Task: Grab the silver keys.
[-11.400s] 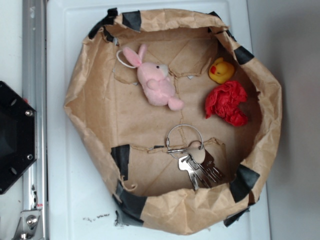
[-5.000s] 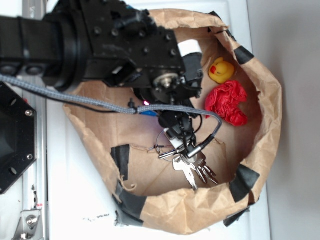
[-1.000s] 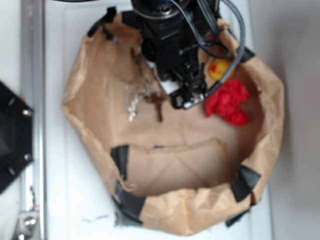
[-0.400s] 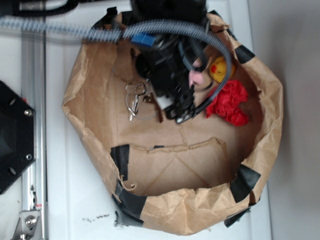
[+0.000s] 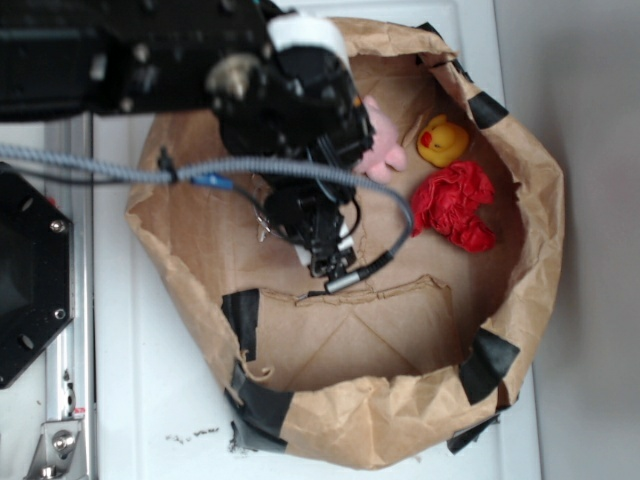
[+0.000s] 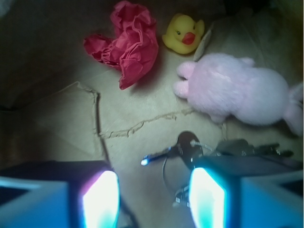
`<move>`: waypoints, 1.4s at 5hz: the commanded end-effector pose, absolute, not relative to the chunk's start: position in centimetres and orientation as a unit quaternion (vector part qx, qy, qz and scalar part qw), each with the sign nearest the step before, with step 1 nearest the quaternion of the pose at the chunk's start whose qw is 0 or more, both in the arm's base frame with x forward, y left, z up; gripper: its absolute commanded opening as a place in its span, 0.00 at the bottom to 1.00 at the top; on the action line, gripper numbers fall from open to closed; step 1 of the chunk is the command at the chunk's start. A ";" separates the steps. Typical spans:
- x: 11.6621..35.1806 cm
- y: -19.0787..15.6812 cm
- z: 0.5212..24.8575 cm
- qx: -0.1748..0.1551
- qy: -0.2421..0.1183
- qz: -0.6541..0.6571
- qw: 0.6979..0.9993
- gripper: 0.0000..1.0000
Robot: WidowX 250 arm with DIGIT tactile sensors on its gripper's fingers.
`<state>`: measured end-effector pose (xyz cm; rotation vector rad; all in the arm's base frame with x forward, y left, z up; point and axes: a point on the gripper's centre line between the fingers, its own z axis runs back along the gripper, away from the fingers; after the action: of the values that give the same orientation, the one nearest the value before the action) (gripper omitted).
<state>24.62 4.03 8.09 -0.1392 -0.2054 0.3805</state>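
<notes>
Wrist view shows the two glowing fingers (image 6: 208, 202) spread wide apart at the bottom edge, gripping nothing; no writing can be read anywhere. The silver keys (image 6: 223, 149) lie on the brown paper just above the right-hand finger, a dark blurred cluster with a thin wire ring looping down between the fingers. Just beyond them rests the pink bunny (image 6: 237, 90), with the yellow duck (image 6: 183, 33) and the crumpled red cloth (image 6: 128, 40) farther off. Seen from the exterior camera, the black arm (image 5: 290, 100) hangs over the paper bag (image 5: 330, 400), which sits on the white surface (image 5: 150, 400), hiding the keys.
</notes>
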 end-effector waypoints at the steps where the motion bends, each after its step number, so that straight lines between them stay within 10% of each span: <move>1: 25.5 4.6 5.5 -0.043 -0.123 0.189 0.973 1.00; 6: 26.3 5.4 1.4 -0.023 -0.073 0.087 0.993 1.00; 7: 26.1 5.5 2.3 -0.030 -0.074 0.100 0.992 0.00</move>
<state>25.77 4.47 1.67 -0.0612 -0.1228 0.1864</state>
